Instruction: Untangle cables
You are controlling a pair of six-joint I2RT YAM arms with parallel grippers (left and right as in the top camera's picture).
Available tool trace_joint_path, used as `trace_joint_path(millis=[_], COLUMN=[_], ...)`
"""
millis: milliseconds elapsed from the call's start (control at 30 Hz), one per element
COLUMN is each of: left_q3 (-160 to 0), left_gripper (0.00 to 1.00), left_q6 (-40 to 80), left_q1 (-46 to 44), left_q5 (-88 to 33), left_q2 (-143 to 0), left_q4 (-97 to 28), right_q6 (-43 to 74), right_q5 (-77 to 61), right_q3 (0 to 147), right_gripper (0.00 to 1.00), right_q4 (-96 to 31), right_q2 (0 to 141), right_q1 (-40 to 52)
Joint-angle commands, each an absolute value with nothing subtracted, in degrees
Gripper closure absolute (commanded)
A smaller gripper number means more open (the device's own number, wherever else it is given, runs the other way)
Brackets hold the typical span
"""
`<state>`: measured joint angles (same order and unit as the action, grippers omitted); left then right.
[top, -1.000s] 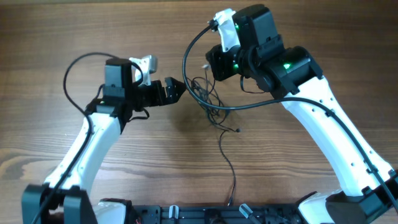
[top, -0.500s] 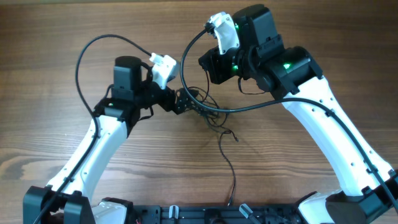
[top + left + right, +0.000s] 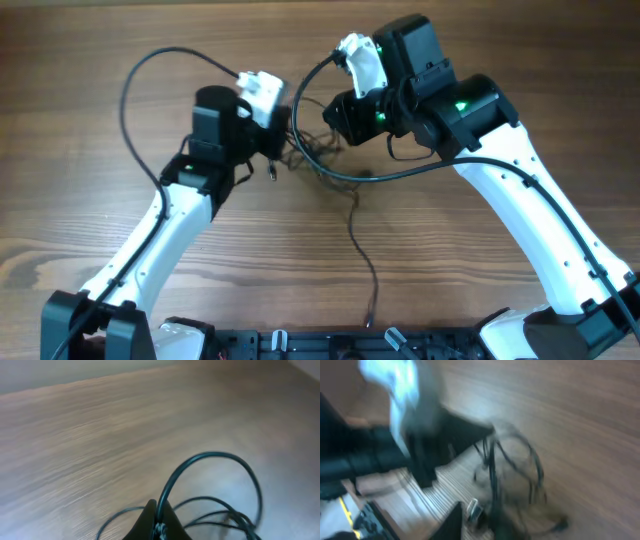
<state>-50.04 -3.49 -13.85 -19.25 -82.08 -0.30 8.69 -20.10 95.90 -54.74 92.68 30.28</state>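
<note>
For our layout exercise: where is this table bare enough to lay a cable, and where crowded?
Bare table lies left of the left arm, right of the right arm, and between the left arm and the trailing strand. Crowded: the cables between the left gripper and right gripper.

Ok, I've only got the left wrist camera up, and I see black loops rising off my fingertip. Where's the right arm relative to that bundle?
Observer: From overhead, the right gripper sits at the upper right edge of the cables, across from the left gripper.
Operator: Is it holding anything?
Observer: Can't tell. The right wrist view is motion-blurred and shows dark loops close in front of it.
Operator: Any loose ends outside my frame?
Observer: Yes, one strand trails out of the bundle toward the bottom of the overhead picture.
</note>
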Motion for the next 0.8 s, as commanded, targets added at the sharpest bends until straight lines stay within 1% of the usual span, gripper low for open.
trace_joint_path(millis=[0,33,67,100,200,300,433,533,567,767], left_q3=[-49.84,-49.84,-49.84,-49.84,-49.84,-49.84,-49.84,-49.84,-49.84,-49.84], left_gripper=[0.96,0.96,0.96,0.96,0.96,0.96,0.96,0.96,0.96,0.96], left_q6=[19.14,21.28,22.24,22.39,22.39,23.49,25.19,27.81,28.82,30.76], left_q1=[-7.44,-6.20,-4.93,-4.05,-2.44,-2.28,-2.28,-2.39,-2.39,-2.85], left_q5=[-14.61,-16.78,-21.47,-26.41,-41.67,-45.60,-45.63,-45.60,-45.60,-45.60], left_q2=[-82.43,-82.39,-82.19,-82.13,-81.17,-79.37,-75.81,-72.55,-71.13,-65.47], left_q4=[1.78,2.63,4.16,5.93,12.10,14.00,13.30,13.30,13.30,13.28], right_q6=[9.15,9.15,9.15,9.13,9.19,12.01,20.75,30.98,36.18,53.78], right_q5=[-18.02,-18.00,-18.00,-17.98,-17.98,-18.02,-18.02,-18.02,-18.02,-17.98], right_q3=[94.26,93.32,92.33,90.74,84.99,79.68,73.12,68.20,65.91,58.37], right_gripper=[0.48,0.40,0.32,0.26,0.14,0.08,0.05,0.03,0.00,0.00], right_q4=[-57.17,-57.52,-57.60,-57.19,-52.47,-46.54,-35.24,-24.40,-19.51,2.17], right_q2=[93.43,93.43,93.43,93.43,93.43,93.43,93.43,93.45,93.45,95.90], right_q1=[30.39,30.44,30.50,30.50,30.48,30.55,30.55,30.55,30.70,32.64])
